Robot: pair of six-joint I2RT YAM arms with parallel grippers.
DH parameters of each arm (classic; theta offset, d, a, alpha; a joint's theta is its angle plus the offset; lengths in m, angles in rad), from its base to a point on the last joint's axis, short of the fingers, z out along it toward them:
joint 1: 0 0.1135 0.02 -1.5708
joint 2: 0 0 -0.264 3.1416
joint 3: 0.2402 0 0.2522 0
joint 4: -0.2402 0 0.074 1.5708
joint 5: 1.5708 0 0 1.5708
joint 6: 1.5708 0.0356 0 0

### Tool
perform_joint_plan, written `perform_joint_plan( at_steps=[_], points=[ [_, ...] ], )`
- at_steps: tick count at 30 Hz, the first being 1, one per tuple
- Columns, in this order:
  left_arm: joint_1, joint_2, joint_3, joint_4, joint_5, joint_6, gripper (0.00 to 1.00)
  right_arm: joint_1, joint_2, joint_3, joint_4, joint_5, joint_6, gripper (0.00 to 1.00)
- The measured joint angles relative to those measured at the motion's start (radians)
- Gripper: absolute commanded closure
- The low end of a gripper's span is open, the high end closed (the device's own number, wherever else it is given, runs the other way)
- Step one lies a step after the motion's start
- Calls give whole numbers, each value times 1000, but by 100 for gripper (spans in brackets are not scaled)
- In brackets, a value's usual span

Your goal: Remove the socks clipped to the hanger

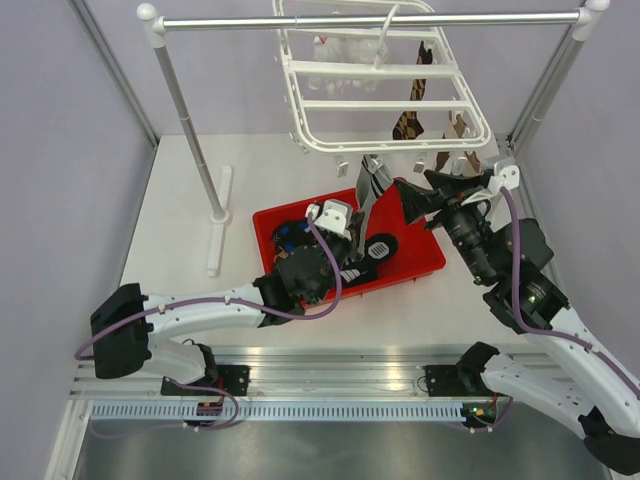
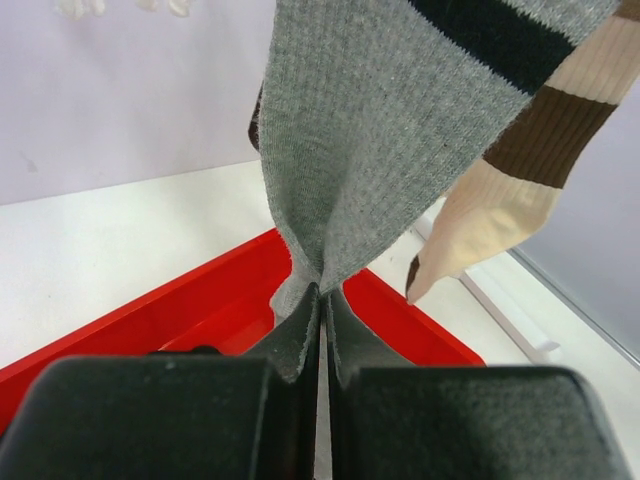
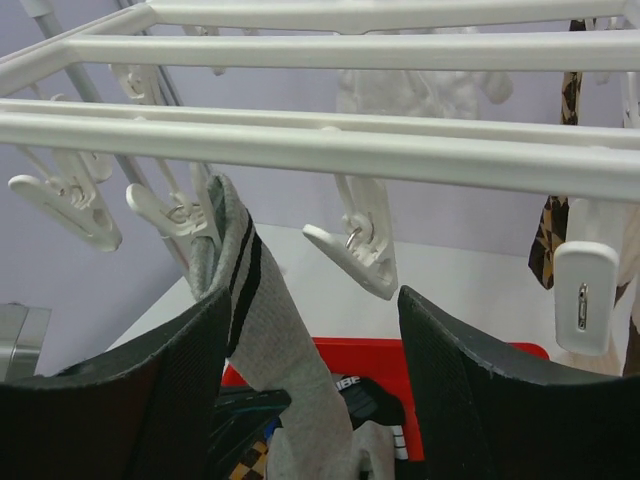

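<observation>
Now clamping grey sock (image 2: 380,130) in left claw (image 2: 322,305), holding right claw (image 3: 312,300) apart by clip (image 3: 172,211); risks tilting hanger (image 3: 300,150), pulling too soon.

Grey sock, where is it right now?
Top view, middle: the grey sock hangs from the white hanger, over the red bin, its middle pinched by the left gripper.

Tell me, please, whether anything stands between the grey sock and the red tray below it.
Nothing visible does. The left gripper is shut on the grey sock right above the red tray; only a hanger clip holds its top.
</observation>
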Motion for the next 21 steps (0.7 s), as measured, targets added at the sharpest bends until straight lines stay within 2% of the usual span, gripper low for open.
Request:
perform_joint_plan(
  at_steps=[7, 13, 21],
  points=[
    [0, 0, 5, -11, 3, 0, 98, 0, -40, -18, 21, -131, -18, 31],
    [0, 0, 9, -21, 3, 0, 98, 0, 31, -14, 71, -201, -26, 32],
    [0, 0, 18, -25, 3, 0, 98, 0, 134, -13, 138, -216, -26, 33]
  ],
)
